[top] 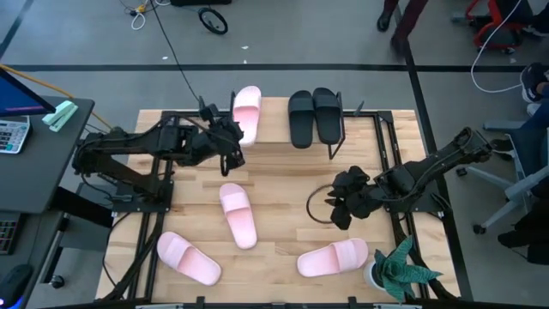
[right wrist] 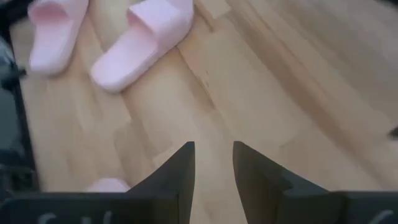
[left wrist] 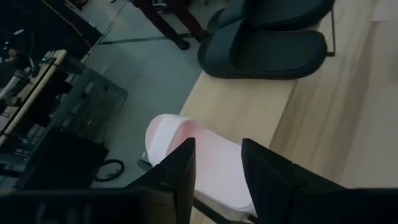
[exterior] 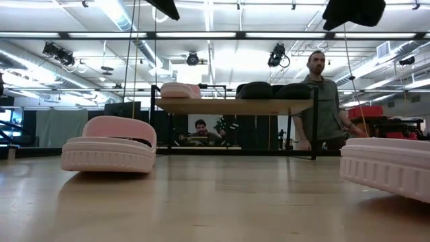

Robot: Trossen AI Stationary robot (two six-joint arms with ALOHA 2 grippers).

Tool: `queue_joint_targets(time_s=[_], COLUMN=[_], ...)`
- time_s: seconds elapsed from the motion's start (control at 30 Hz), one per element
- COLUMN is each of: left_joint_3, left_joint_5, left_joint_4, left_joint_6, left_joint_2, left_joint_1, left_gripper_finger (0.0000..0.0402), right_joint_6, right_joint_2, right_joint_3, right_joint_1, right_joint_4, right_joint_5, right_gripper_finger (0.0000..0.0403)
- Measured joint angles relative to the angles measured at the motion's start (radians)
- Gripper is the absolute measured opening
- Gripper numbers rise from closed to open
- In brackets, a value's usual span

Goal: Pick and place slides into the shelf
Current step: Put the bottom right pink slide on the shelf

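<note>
The shelf (top: 279,129) stands at the table's far edge. One pink slide (top: 247,112) and two black slides (top: 313,116) lie flat on their soles on its wooden top board (left wrist: 249,106). My left gripper (top: 230,142) hovers open just on the near side of that pink slide (left wrist: 186,140), which shows past the gap between its fingers. Three more pink slides lie on the table: one in the middle (top: 238,215), one near left (top: 187,257) and one near right (top: 333,257). My right gripper (right wrist: 214,162) hangs open over bare wood at the right (top: 347,202).
A small potted plant (top: 395,270) stands at the table's near right corner. A dark loop (top: 319,206) sticks out from my right gripper. A person (exterior: 322,101) stands beyond the shelf. Bare wood shows between the shelf and the middle slide.
</note>
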Motion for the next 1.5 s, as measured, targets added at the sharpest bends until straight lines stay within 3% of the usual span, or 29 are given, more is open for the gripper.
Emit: queue_joint_targets(time_s=[0.1,0.33,0.5,0.7,1.07,1.3,1.5], left_joint_3=[0.0,0.0,0.0,0.0,0.0,-0.001,-0.001], left_joint_5=[0.001,0.0,0.0,0.0,0.0,0.0,0.0], left_joint_4=[-0.029,-0.151,-0.191,-0.192,-0.191,-0.191,-0.192], left_joint_6=[-0.001,-0.095,-0.138,-0.144,-0.165,-0.165,-0.165], left_joint_2=[0.002,0.001,0.001,0.001,0.001,0.001,0.001], left_joint_1=[-0.014,-0.018,-0.018,-0.018,-0.018,-0.018,-0.018], left_gripper_finger=[0.0127,0.0114,0.0108,0.0105,0.0096,0.0095,0.009], right_joint_6=[0.114,0.248,0.435,0.461,0.356,0.303,0.214], right_joint_2=[0.02,0.202,0.342,0.394,0.39,0.396,0.416], right_joint_3=[0.0,0.001,0.0,-0.001,0.017,0.017,0.017], right_joint_1=[0.006,0.114,0.135,0.118,0.074,0.093,0.122], right_joint_4=[0.049,0.415,0.285,0.102,-0.002,0.138,0.148], right_joint_5=[-0.08,-0.192,-0.351,-0.523,-0.558,-0.555,-0.547], right_gripper_finger=[0.0114,0.0114,0.0114,0.0114,0.0114,0.0114,0.0114])
